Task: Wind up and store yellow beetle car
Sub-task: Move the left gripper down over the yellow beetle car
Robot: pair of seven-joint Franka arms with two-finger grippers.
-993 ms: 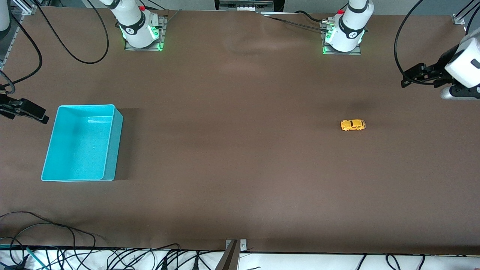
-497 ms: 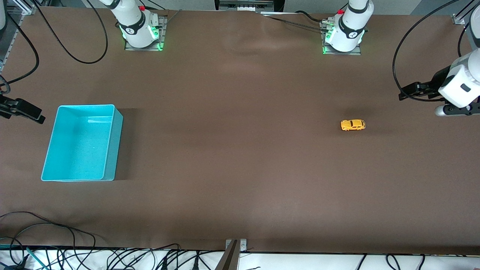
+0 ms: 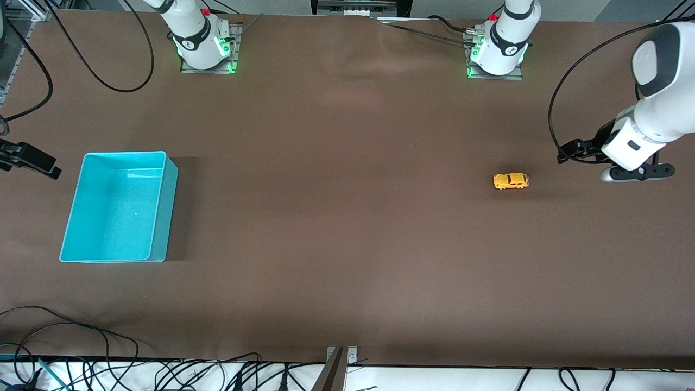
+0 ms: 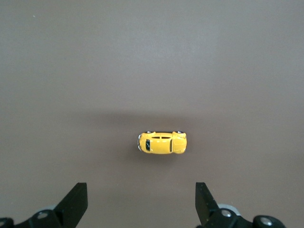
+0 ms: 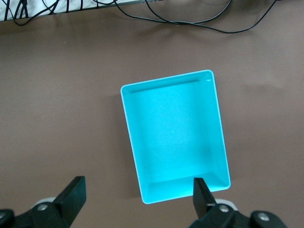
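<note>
The yellow beetle car (image 3: 511, 181) stands on its wheels on the brown table toward the left arm's end. In the left wrist view the car (image 4: 162, 142) lies ahead of my left gripper (image 4: 141, 202), whose jaws are open and empty. In the front view my left gripper (image 3: 636, 172) hangs over the table beside the car, at the table's end. The turquoise bin (image 3: 169, 212) stands empty toward the right arm's end. My right gripper (image 3: 30, 158) is open and empty, over the table beside the bin (image 5: 166, 80).
Black cables (image 3: 81, 336) lie along the table edge nearest the front camera. A metal bracket (image 3: 336, 369) stands at that edge's middle. The arm bases (image 3: 203, 46) stand along the farthest edge.
My left arm has swung in from the table's end toward the car, its gripper lower and closer to it. My right gripper has drifted slightly away from the bin. The car has not moved.
</note>
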